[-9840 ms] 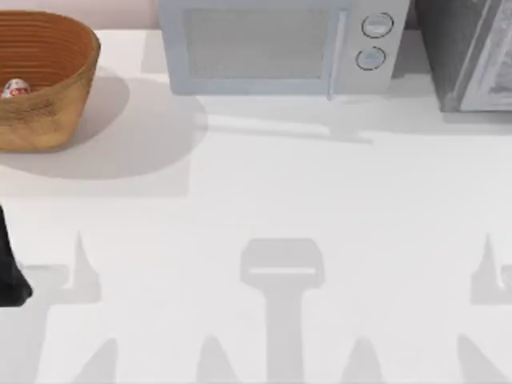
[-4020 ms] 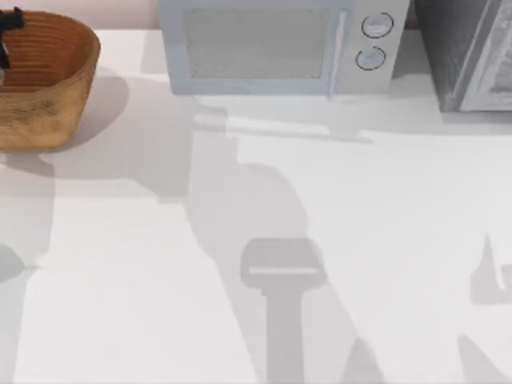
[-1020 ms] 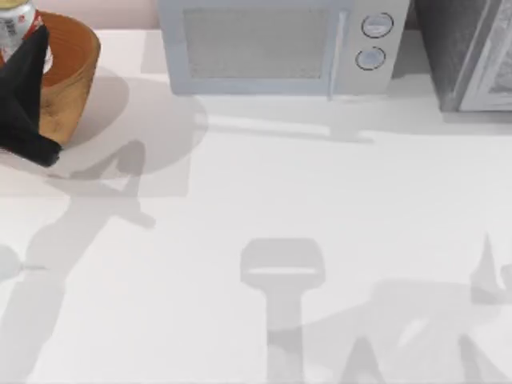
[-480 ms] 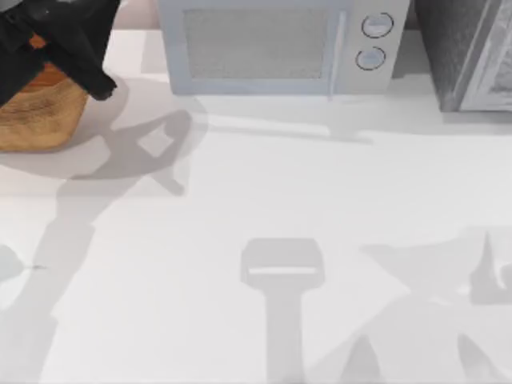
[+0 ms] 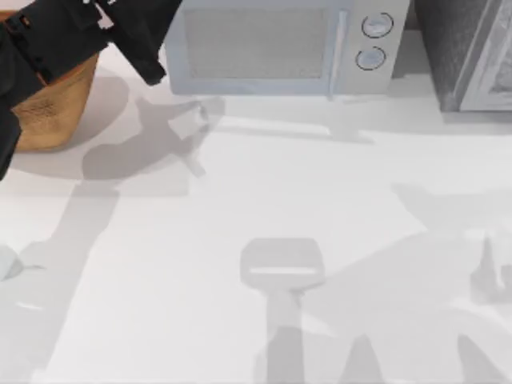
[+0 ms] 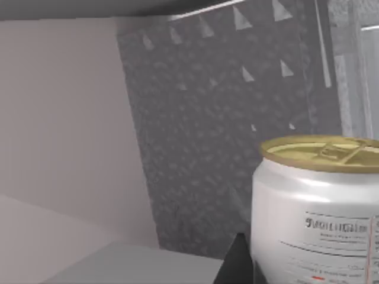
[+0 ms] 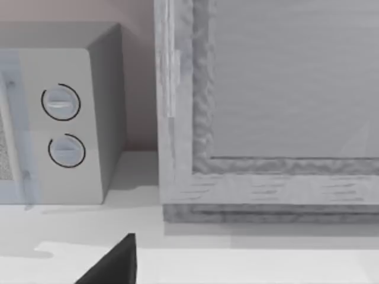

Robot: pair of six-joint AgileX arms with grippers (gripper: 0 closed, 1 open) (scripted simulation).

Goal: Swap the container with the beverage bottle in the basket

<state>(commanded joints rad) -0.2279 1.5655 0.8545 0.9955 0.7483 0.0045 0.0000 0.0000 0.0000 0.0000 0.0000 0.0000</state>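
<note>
Carrying: my left gripper (image 5: 120, 16) is raised over the table's far-left corner, above the basket (image 5: 56, 108), clenched around the beverage bottle (image 6: 317, 207).
Bottle: in the left wrist view it stands upright between my fingers (image 6: 237, 263), gold lid level, white body with printed label facing the camera; it is out of the basket and off the table.
Basket: sits at the far-left corner beside the microwave (image 5: 280, 44), partly covered from above by my left arm.
Right gripper: low near the table's right side, facing the microwave's dials (image 7: 62, 127) and a grey cabinet (image 7: 272, 106); one dark fingertip (image 7: 115, 263) shows, and I cannot tell whether that pair is released or clenched.
Step, as I judge it: bottle lifted clear; it needs a bare spot on the white table (image 5: 264, 184).
Risk one: my arm swings close to the microwave, so a wide arc could knock the bottle against its front.
Risk two: the smooth round can could slip or tilt in my grip if I turn fast.
Risk three: setting it down tilted would let it topple and roll.
</note>
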